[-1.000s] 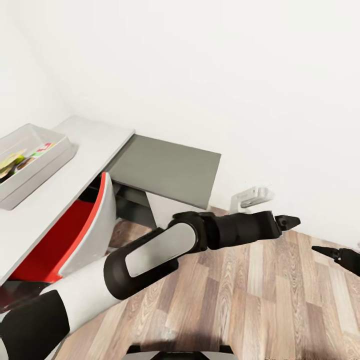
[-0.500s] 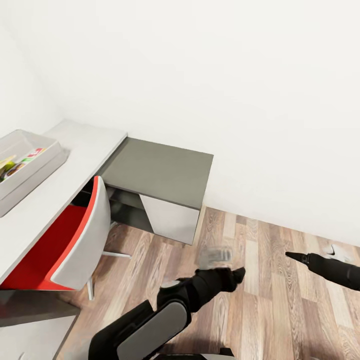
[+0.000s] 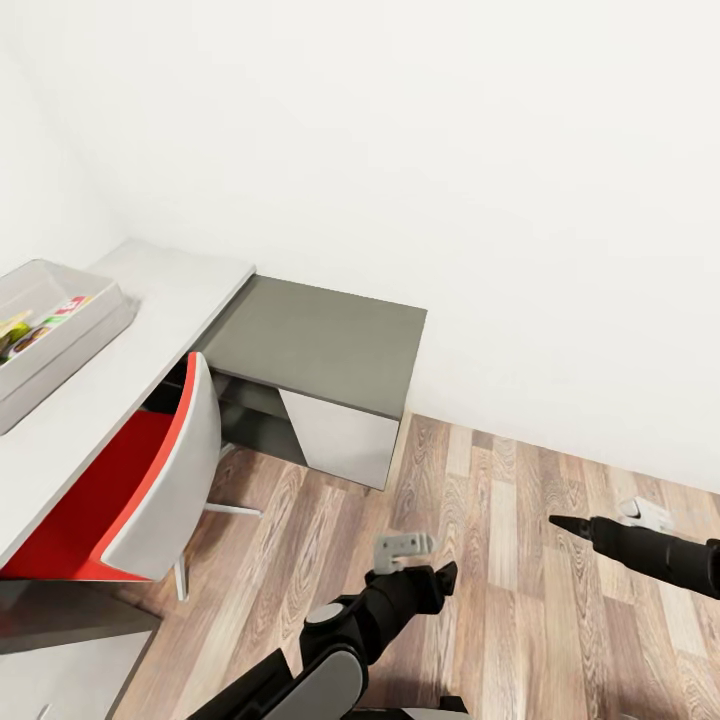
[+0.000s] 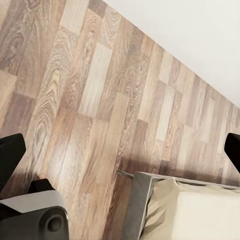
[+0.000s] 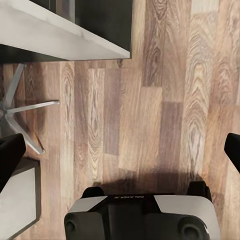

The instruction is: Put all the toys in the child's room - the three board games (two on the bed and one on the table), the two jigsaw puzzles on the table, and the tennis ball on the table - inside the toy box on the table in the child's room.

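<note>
The toy box (image 3: 95,312), a shallow light-grey bin, stands on the pale top of the table (image 3: 170,290) at the head view's left edge. Colourful flat printed toys (image 3: 30,325) lie inside it; which ones I cannot tell. My left gripper (image 3: 445,573) hangs low over the wood floor, right of the table. In the left wrist view it (image 4: 120,152) is open and empty, with a corner of the beige bed (image 4: 200,210) below it. My right gripper (image 3: 556,522) points left over the floor. The right wrist view shows it (image 5: 120,152) open with nothing held.
A red and white chair (image 3: 160,470) is tucked under the table. The lower dark-grey table section (image 3: 320,340) juts toward the white wall (image 3: 450,200). Wood-plank floor (image 3: 500,600) spreads on the right. My own base (image 5: 142,212) shows in the right wrist view.
The head camera shifted over the first half second, then held. My left arm dropped from mid-picture to low over the floor. My right gripper moved slightly left.
</note>
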Available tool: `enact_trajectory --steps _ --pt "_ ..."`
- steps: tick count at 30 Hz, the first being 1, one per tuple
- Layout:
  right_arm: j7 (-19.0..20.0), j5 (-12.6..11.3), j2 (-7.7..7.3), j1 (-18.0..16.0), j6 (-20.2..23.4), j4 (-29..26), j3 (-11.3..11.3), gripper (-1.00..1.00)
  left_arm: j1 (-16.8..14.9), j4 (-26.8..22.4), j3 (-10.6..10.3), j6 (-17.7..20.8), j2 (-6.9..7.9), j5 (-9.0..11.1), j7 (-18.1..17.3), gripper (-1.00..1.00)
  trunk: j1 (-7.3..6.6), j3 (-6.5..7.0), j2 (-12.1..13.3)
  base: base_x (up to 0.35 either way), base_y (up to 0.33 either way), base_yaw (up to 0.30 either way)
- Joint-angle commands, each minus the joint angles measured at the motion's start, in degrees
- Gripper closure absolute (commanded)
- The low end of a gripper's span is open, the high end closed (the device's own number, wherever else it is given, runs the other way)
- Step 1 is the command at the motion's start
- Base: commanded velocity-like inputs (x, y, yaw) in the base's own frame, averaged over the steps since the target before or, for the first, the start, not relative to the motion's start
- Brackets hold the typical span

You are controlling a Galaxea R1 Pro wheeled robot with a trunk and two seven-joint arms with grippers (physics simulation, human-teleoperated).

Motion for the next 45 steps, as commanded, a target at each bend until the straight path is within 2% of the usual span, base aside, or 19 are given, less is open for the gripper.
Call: enact_trajectory --steps 1,24,34,45 --pt "0.0 0.0 0.02 0.0 0.2 0.0 0.1 -1.0 0.1 0.0 0.0 0.1 0.03 0.1 0.4 -1.0 0.03 -0.08 -0.1 0.0 0.0 -0.007" --pt "-0.1 0.2 0.05 0.1 -2.7 0.0 0.5 -1.0 0.9 0.7 0.4 -0.2 0.13 -0.5 0.2 -1.0 0.03 -0.04 -0.1 0.0 0.0 -0.001" --pt "-0.2 0.4 -0.54 -0.2 -2.7 0.0 0.6 -1.0 0.9 1.4 0.4 -0.1 -0.06 -0.5 0.2 -1.0 0.03 0.6 -0.1 -0.11 0.0 -0.033" --pt "-0.2 2.6 -0.16 0.0 -2.3 0.5 0.9 -1.0 0.9 3.1 0.4 -0.1 -0.23 -0.5 0.2 -1.0 0.03 1.59 -0.1 -0.169 0.0 -0.055"
